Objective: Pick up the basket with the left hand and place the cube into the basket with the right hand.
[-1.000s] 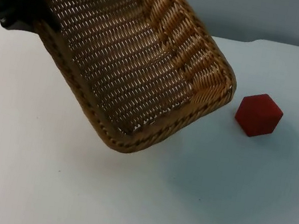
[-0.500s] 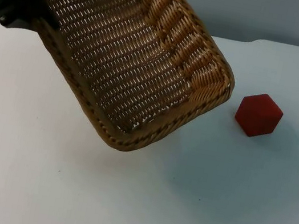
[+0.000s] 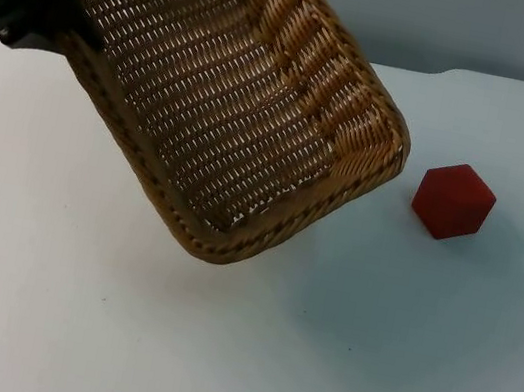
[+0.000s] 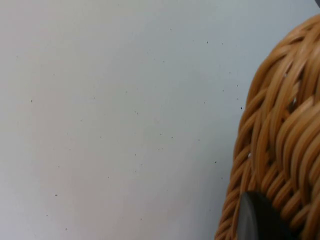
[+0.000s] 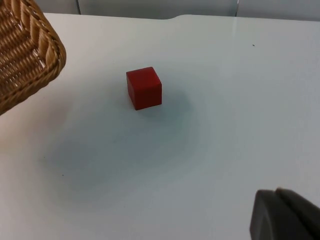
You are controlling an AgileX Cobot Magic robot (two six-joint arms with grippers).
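The left pincer (image 3: 56, 12) grips the rim of a rectangular tan woven wicker basket (image 3: 227, 109), its black fingertip (image 4: 257, 217) pressed on the weave. The basket hangs tilted above the white tabletop (image 3: 234, 354), its open mesh bottom and thick braided rim turned toward the top camera, casting a soft shadow below. A small red cube (image 3: 454, 201), matte with crisp edges, sits on the tabletop well apart from that pincer, just beyond the basket's far corner. The right pincer (image 5: 285, 215) waits away from the cube, closed and empty.
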